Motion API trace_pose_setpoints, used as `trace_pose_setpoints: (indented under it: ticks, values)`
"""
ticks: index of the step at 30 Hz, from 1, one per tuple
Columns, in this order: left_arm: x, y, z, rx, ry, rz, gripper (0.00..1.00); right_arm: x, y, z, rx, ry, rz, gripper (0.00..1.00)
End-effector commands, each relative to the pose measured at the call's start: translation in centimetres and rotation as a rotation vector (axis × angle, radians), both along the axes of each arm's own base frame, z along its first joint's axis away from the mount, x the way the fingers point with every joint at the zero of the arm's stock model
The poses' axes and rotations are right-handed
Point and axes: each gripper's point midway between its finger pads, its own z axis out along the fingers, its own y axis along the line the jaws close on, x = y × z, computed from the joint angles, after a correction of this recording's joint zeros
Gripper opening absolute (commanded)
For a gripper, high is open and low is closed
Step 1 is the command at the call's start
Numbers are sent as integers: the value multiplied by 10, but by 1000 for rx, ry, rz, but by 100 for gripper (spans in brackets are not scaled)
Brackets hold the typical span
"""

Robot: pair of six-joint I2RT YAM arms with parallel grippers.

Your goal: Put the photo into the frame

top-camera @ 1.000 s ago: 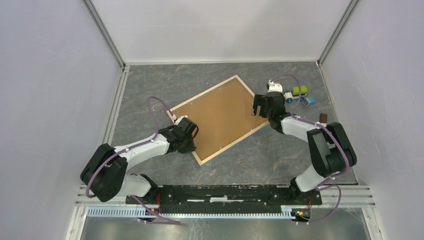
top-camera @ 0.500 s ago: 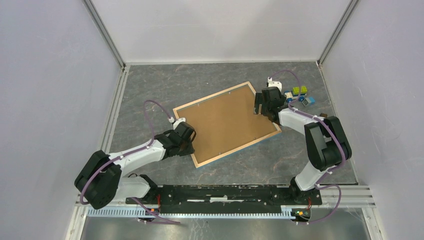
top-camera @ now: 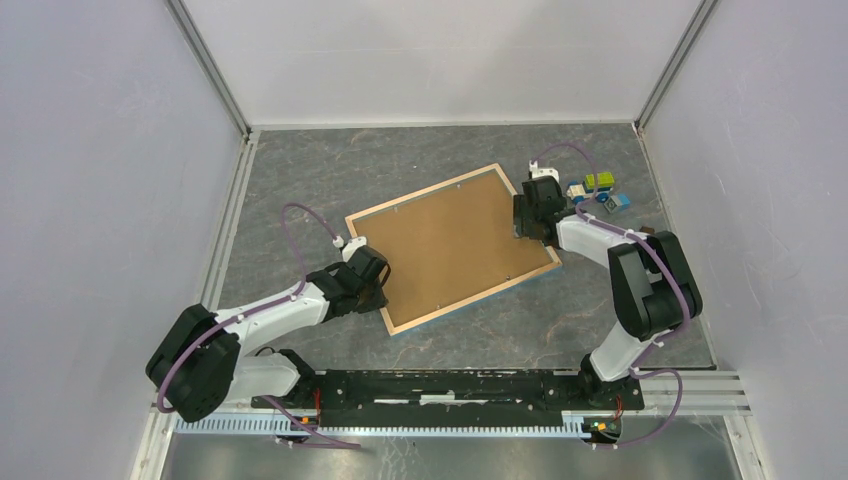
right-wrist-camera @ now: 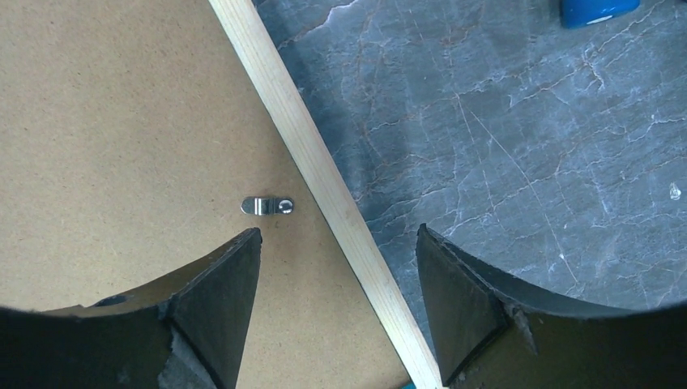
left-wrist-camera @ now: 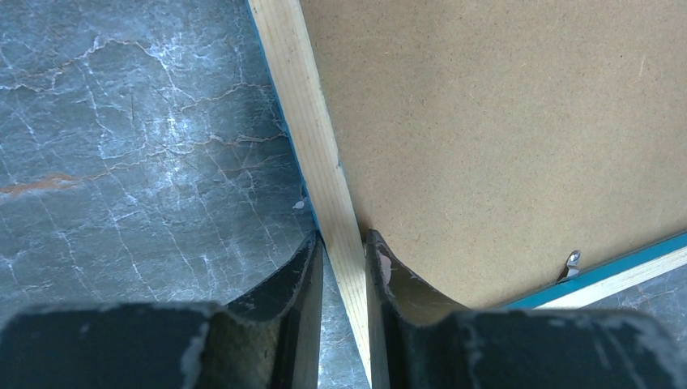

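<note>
Left end effector [left-wrist-camera: 344, 243] is pinched tight on the light wood rim of the thin, blue-edged rectangular picture frame [left-wrist-camera: 312, 121], at its near-left side. Over the frame's right rim the right end effector [right-wrist-camera: 340, 243] hangs wide open, gripping nothing. The picture frame lies face down in the middle of the grey marbled worktop [top-camera: 300, 170], its brown hardboard backing sheet [top-camera: 450, 240] uppermost.

No text, label, brand, number or sign can be read anywhere. The frame [top-camera: 422, 192] has a bare wood rim; the blocks [top-camera: 598, 188] are too small to tell.
</note>
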Motion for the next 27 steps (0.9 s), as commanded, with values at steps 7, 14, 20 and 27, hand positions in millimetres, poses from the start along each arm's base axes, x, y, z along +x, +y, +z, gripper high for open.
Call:
trace_pose_setpoints:
  ticks: [7, 14, 20, 27]
  values:
    - [-11, 31, -20, 135, 39, 42, 2, 8, 1, 6, -32, 14, 55, 72]
    - [-10, 31, -20, 135, 40, 44, 2, 12, 1, 0, -39, 13, 48, 72]
    - [-10, 30, -20, 136, 41, 44, 2, 16, 1, -7, -41, 8, 42, 68]
    - [-10, 30, -20, 130, 37, 43, 2, 16, 0, -13, -53, 35, 35, 61]
